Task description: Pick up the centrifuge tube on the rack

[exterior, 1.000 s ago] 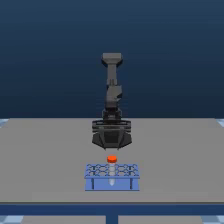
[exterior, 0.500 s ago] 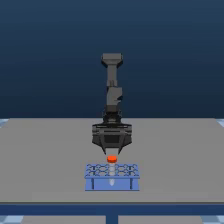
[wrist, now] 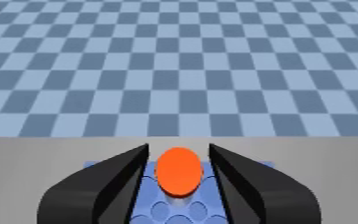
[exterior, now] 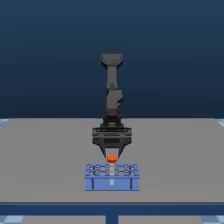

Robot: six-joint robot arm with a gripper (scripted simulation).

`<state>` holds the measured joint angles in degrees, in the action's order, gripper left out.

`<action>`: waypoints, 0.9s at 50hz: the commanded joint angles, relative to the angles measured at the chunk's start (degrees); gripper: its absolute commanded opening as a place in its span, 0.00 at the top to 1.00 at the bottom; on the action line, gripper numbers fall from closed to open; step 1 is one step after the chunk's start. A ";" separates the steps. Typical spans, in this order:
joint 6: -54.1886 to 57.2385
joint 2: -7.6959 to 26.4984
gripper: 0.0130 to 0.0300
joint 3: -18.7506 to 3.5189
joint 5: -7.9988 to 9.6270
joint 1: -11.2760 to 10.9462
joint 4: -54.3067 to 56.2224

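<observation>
The light-blue rack [exterior: 111,185] stands on the grey table near its front edge. The centrifuge tube stands upright in a hole toward the rack's front, and its orange-red cap [exterior: 112,158] sticks up above the grid. My gripper [exterior: 112,153] hangs straight over it, open, with its dark fingers coming down on either side of the cap. In the wrist view the cap [wrist: 178,171] sits between the two fingers [wrist: 113,186] with a thin gap on each side, and the rack's holes [wrist: 186,214] show below. The rack leaves most of the tube's body in view.
The grey table [exterior: 45,150] stretches flat to both sides of the rack and behind the arm. Its front edge runs just below the rack in the exterior view. A blue checkered floor [wrist: 179,65] fills the far part of the wrist view.
The gripper has come down steadily toward the rack, so its fingertips now reach the level of the orange-red cap. The tube and rack have not moved.
</observation>
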<state>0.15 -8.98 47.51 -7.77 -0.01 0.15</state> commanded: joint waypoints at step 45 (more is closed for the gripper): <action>-0.07 3.54 1.00 1.96 -6.26 0.00 -0.06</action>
<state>0.10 -5.42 49.50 -13.91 0.00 0.09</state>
